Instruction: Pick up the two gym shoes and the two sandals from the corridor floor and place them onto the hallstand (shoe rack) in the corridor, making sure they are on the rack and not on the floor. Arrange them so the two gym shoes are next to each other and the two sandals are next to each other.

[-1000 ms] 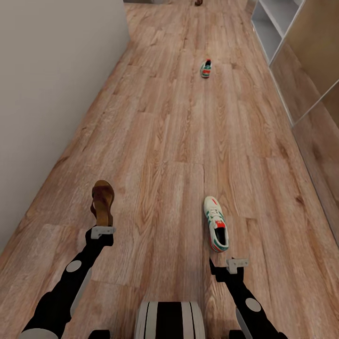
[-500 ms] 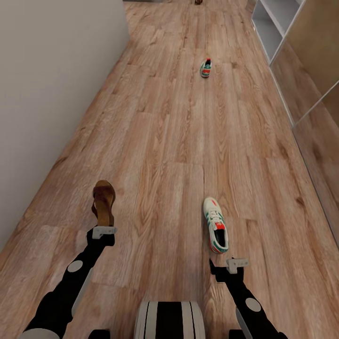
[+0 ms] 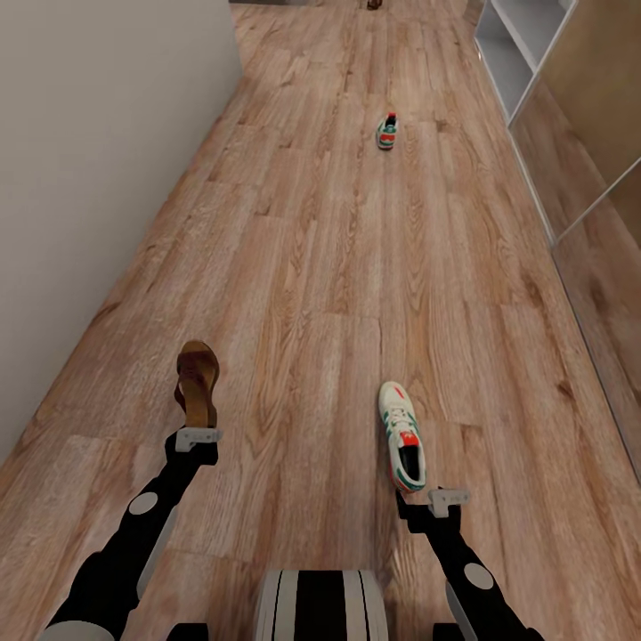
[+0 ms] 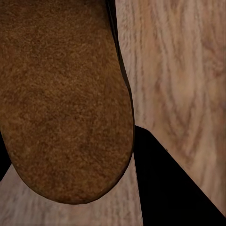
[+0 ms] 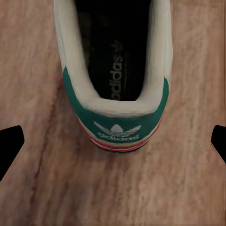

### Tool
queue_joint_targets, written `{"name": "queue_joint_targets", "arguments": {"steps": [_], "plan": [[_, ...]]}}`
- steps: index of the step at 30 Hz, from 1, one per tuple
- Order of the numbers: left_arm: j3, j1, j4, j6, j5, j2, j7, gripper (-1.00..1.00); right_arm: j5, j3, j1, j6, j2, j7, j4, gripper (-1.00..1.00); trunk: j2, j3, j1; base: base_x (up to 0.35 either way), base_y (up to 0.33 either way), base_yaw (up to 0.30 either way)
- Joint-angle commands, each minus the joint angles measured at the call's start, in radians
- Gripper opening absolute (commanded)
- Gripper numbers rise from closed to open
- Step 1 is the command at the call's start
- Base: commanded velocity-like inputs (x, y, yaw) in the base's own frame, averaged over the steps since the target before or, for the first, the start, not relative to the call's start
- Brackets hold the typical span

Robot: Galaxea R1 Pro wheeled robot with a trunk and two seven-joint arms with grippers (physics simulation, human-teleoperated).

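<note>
Down at the right gripper [image 5: 113, 141], the fingers [image 5: 10, 146] are spread wide, one dark tip at each side of the right wrist view, with the heel of the near sneaker [image 3: 401, 436] centred between them and no contact yet. That shoe lies flat on the wooden floor [image 3: 338, 231], toe pointing away, and against the head view of a second ago it sits a little lower and nearer the gripper while the whole picture has slid the same way, so the camera has crept forward, not the shoe. My read: the robot is lining up for a grab at the heel. Over on the left, the left gripper [image 3: 196, 436] carries a brown sandal [image 3: 197, 381] pinched at its near end, lifted off the planks; the left wrist view looks straight onto its suede sole [image 4: 61, 99], and that hold looks unchanged. Further up the corridor the second sneaker [image 3: 386, 131] waits alone, and a dark speck at the far end [image 3: 374, 4] may be the other sandal, too small to tell. White shelving [image 3: 512, 44] stands along the right wall. Nothing is on the rack yet.
</note>
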Motion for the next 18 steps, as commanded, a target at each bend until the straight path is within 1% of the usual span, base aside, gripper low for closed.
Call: {"name": "queue_joint_targets", "arguments": {"steps": [1, 12, 18], "plan": [[0.002, 0.000, 0.000, -0.005, -0.003, 0.000, -0.006, -1.00, 0.000, 0.001, 0.000, -0.003, 0.000, 0.000, 0.001, 1.00, 0.000, 0.000, 0.000, 0.081, -0.070, 0.000], [0.002, 0.000, 0.000, -0.018, -0.003, 0.000, -0.006, -1.00, 0.000, 0.001, 0.000, -0.003, 0.000, 0.000, 0.001, 1.00, 0.000, -0.001, 0.000, 0.015, -0.013, 0.000], [0.002, 0.000, 0.000, -0.018, -0.003, 0.000, -0.006, -1.00, 0.000, 0.001, 0.000, -0.003, 0.000, 0.000, 0.001, 1.00, 0.000, -0.009, 0.000, 0.000, 0.000, 0.000]]}}
